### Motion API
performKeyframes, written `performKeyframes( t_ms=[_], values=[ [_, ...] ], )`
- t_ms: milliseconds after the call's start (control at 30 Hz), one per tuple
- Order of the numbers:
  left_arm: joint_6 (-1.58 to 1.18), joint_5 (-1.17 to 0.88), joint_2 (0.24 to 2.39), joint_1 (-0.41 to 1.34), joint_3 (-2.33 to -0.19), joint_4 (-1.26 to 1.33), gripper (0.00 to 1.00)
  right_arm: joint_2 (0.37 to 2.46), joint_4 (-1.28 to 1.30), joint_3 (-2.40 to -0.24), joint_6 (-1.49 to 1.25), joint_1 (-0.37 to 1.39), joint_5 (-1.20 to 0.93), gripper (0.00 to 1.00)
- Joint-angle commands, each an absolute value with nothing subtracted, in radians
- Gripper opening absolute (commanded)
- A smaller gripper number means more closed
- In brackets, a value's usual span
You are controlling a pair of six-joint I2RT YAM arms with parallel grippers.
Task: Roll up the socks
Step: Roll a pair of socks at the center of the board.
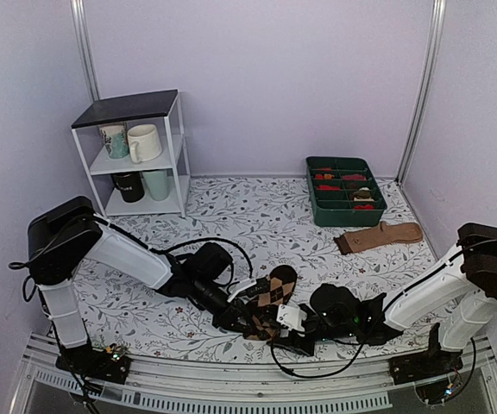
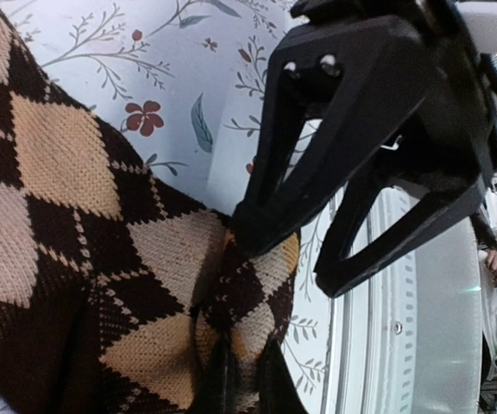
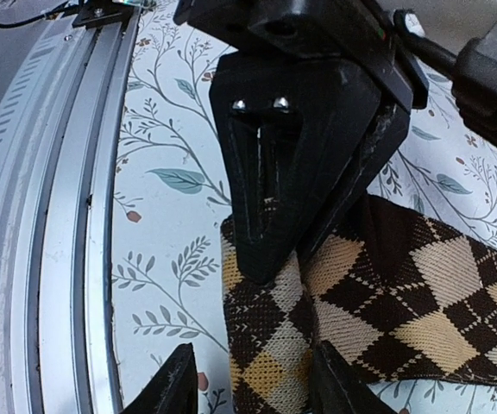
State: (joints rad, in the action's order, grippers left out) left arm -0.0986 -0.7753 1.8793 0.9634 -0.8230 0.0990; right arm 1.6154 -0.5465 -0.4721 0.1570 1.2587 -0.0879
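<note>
1. The left gripper point(image 1: 247, 317) is narrow and pinches a folded end of the long dark brown knit socks point(image 1: 274, 291) with tan-orange argyle diamonds. In the right wrist view its fingers point(image 3: 261, 233) converge on the fabric.
2. The right gripper point(image 1: 293, 326) is partly open. In its own view its two fingertips point(image 3: 173, 384) straddle the same end of the socks point(image 3: 386, 302). In the left wrist view one finger point(image 2: 253, 228) touches the knit and the other hangs over the cloth beside it.
3. The socks lie flat near the front centre of the table, between the two grippers and running away from the near edge.
4. The surface is a white tablecloth point(image 1: 257, 216) printed with grey-green leaf sprigs and small red flowers.
5. A ribbed aluminium rail point(image 1: 231, 384) runs along the near edge, just beside the pinched sock end.
6. A plain tan sock with a dark cuff point(image 1: 380, 235) lies to the right, well apart from the socks.
7. Behind it sits a green compartment tray point(image 1: 345, 164) holding small red bundles.
8. At back left, a white wire shelf unit with a dark top point(image 1: 128, 108) holds four mugs.
9. Pale lilac walls point(image 1: 266, 78) with metal corner posts point(image 1: 84, 43) enclose the table.
</note>
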Motion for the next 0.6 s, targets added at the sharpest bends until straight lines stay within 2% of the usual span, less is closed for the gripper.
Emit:
performKeyframes(
  t_ms=[0,167,300,433,567],
  values=[
    [-0.1,-0.718,1.945,0.961,-0.784,-0.073,0.0,1.665,-0.555,-0.495,0.133,1.273,-0.097,0.42],
    [-0.098,-0.722,1.953,0.96,-0.787,-0.069,0.0,1.716,-0.53,-0.522,0.103,1.273,-0.079,0.35],
    [-0.098,-0.722,1.952,0.959,-0.794,-0.063,0.0,1.739,-0.501,-0.529,0.077,1.273,-0.073,0.22],
    [-0.077,-0.687,1.903,0.959,-0.789,-0.028,0.13,1.734,-0.446,-0.526,0.037,1.271,-0.089,0.12],
    [-0.02,-0.64,1.784,0.96,-0.757,0.044,0.26,1.722,-0.423,-0.504,-0.025,1.252,-0.131,0.1]
  ],
)
